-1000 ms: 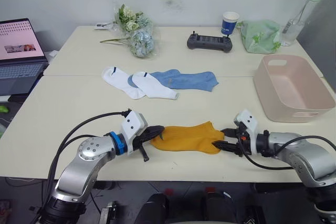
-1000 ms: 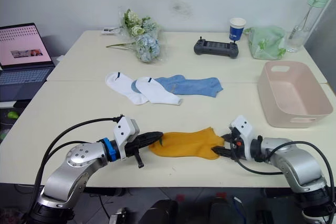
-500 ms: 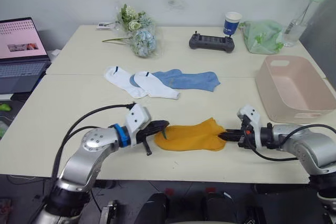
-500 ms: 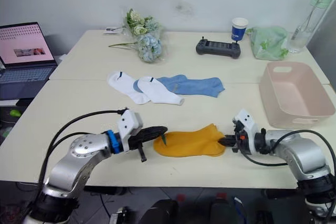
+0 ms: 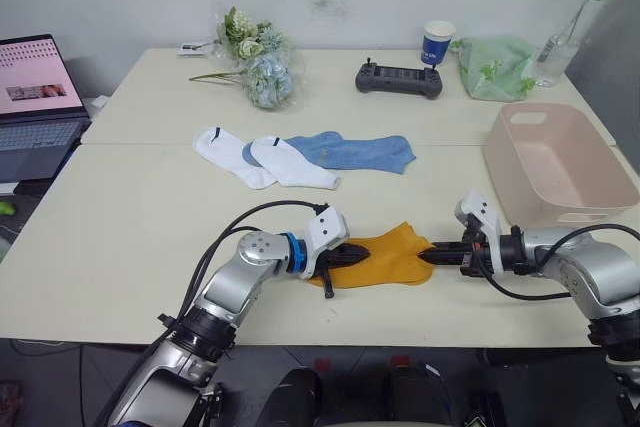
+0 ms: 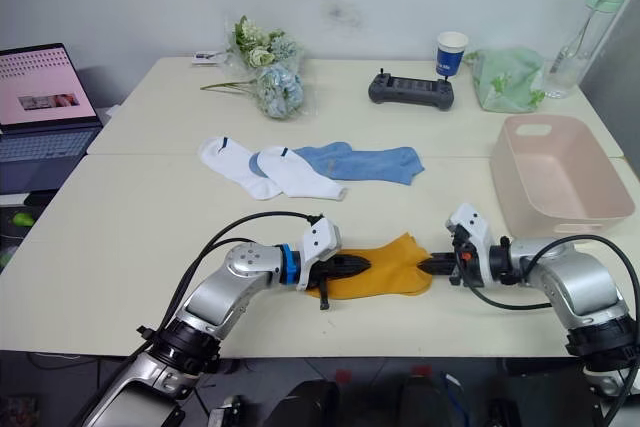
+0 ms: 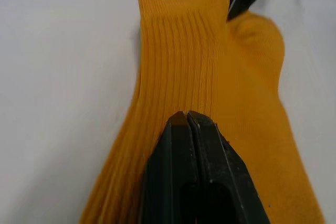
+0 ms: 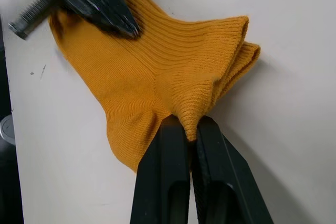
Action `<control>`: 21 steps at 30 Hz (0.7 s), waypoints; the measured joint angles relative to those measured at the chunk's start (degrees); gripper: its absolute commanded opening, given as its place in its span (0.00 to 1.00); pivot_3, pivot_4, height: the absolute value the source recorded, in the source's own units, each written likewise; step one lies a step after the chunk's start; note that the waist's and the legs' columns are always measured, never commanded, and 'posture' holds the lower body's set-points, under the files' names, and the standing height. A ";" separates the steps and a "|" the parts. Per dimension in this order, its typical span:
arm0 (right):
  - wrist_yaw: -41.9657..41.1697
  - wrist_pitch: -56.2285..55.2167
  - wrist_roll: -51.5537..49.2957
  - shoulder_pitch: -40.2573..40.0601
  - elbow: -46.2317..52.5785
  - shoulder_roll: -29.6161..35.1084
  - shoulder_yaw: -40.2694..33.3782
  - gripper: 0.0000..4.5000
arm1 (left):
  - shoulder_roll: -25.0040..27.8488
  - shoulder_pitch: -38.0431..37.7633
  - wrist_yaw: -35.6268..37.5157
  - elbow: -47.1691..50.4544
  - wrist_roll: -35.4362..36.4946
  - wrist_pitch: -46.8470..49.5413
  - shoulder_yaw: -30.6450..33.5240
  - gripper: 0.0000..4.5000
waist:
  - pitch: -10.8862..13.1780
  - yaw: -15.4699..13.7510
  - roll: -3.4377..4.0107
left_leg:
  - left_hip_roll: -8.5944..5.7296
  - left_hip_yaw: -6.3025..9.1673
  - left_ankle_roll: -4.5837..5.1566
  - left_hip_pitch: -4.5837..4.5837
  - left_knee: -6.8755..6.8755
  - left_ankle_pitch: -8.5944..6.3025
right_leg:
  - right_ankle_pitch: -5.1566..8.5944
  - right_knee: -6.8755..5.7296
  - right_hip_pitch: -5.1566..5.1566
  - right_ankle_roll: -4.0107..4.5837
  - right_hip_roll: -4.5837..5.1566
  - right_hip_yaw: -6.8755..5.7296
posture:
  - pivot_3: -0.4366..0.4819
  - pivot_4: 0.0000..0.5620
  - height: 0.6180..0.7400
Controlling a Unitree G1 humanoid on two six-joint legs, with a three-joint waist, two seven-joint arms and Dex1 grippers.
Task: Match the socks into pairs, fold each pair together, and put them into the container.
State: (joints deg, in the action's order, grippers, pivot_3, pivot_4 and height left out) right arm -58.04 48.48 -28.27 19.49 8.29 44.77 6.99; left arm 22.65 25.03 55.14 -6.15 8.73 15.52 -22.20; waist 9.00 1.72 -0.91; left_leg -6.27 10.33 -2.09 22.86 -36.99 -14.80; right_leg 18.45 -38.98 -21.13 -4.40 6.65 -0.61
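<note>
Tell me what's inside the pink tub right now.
The pink tub looks bare inside: its floor and far wall show no socks. The near wall hides a strip of the floor closest to the robot, so anything lying flat there cannot be seen.

two white socks (image 5: pixel 262 159), one tub (image 5: pixel 556 165)

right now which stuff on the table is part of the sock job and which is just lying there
Job: orange socks, held at one end by the right gripper; white socks; blue socks; pink tub.

Lying about: flowers, controller, cup, green bag, bottle, laptop.
</note>
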 measured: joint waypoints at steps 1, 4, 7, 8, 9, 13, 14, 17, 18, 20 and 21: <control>0.07 0.51 -0.28 0.00 0.42 -0.46 -0.12 0.00 | -0.10 0.28 0.15 -0.56 -0.33 -0.57 -0.06 0.00 | -0.01 -0.01 -0.01 | 0.00 0.01 0.00 0.00 -0.02 0.00 | -0.01 0.00 0.01 -0.01 0.00 0.01 | 0.48 0.27 1.00; 0.64 3.61 -3.09 0.06 1.66 -1.84 -1.42 0.00 | -0.39 0.33 0.23 -1.63 -0.71 -1.23 -0.05 0.00 | -0.02 -0.01 0.00 | -0.01 0.04 0.00 -0.01 -0.03 0.00 | -0.01 0.00 0.03 -0.02 0.01 0.01 | 0.48 0.27 1.00; 1.72 9.13 -9.51 2.31 4.92 -5.10 -4.36 0.00 | -0.47 0.29 0.35 -2.14 -0.97 -1.97 -0.01 0.00 | -0.03 0.06 0.01 | 0.00 0.05 0.00 -0.03 -0.03 0.00 | -0.01 -0.02 0.04 -0.02 0.00 0.01 | 0.48 0.27 1.00; 2.18 10.72 -11.39 3.19 5.73 -6.10 -5.13 0.00 | -0.49 0.26 0.40 -2.18 -0.98 -2.09 0.03 0.00 | -0.04 0.05 0.00 | -0.01 0.06 0.00 -0.03 -0.03 0.00 | -0.01 -0.02 0.04 -0.02 0.00 0.01 | 0.48 0.27 1.00; 2.65 12.27 -13.13 4.04 6.62 -7.19 -5.81 0.00 | -0.50 0.24 0.43 -2.18 -0.98 -2.18 0.06 0.00 | -0.04 0.03 0.00 | -0.01 0.07 0.00 -0.03 -0.03 0.00 | -0.01 -0.02 0.04 -0.02 0.00 0.00 | 0.48 0.27 1.00; 6.47 17.48 -18.24 5.24 7.97 -12.10 -6.28 0.00 | -0.54 -0.02 0.53 -1.45 -0.91 -2.23 0.35 0.00 | -0.08 -0.01 -0.08 | -0.02 0.08 0.00 -0.01 -0.02 0.00 | -0.01 -0.01 0.02 -0.02 0.02 0.01 | 0.48 0.27 1.00; 7.36 17.71 -18.30 5.65 7.69 -13.22 -5.98 0.00 | -0.51 -0.49 0.57 -0.85 -0.57 -1.76 0.92 0.00 | -0.08 0.05 -0.08 | -0.02 0.08 0.00 -0.02 -0.02 0.00 | -0.02 -0.03 -0.01 -0.02 0.02 0.02 | 0.48 0.27 1.00; 8.31 17.57 -18.19 6.55 7.00 -14.27 -5.10 0.00 | 0.05 -2.14 0.79 1.54 1.35 1.01 2.52 0.00 | -0.08 0.14 -0.07 | -0.01 0.11 0.00 0.00 -0.01 0.00 | -0.02 -0.06 -0.06 -0.02 0.00 0.02 | 0.48 0.27 1.00; 8.36 17.47 -18.14 6.76 6.85 -14.50 -4.97 0.00 | 0.48 -2.38 0.89 2.26 1.70 1.85 2.75 0.00 | -0.08 0.14 -0.07 | -0.01 0.10 0.00 0.00 -0.01 0.00 | -0.01 -0.06 -0.07 -0.02 0.01 0.02 | 0.48 0.27 1.00; 8.37 16.96 -18.06 8.00 6.49 -15.47 -3.84 0.00 | 4.76 -4.17 1.90 8.05 3.98 6.48 4.84 0.00 | -0.06 0.71 -0.09 | 0.02 0.10 0.00 0.04 0.02 0.00 | -0.01 -0.11 -0.18 -0.02 -0.01 0.07 | 0.48 0.27 1.00; 8.38 16.85 -18.05 8.37 6.47 -15.70 -3.66 0.00 | 6.70 -4.49 2.13 10.03 4.87 8.11 6.22 0.00 | -0.06 0.79 -0.07 | 0.03 0.12 0.00 0.03 0.04 0.00 | -0.01 -0.11 -0.18 -0.02 -0.01 0.06 | 0.48 0.27 1.00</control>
State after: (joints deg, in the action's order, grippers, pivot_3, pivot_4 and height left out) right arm -49.66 65.33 -46.32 27.86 14.77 29.07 3.33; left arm 29.34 20.54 57.26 3.88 13.60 23.63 -15.98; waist 8.94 2.51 -0.98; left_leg -6.24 10.45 -2.09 22.89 -36.95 -14.80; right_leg 18.43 -39.09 -21.31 -4.42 6.64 -0.55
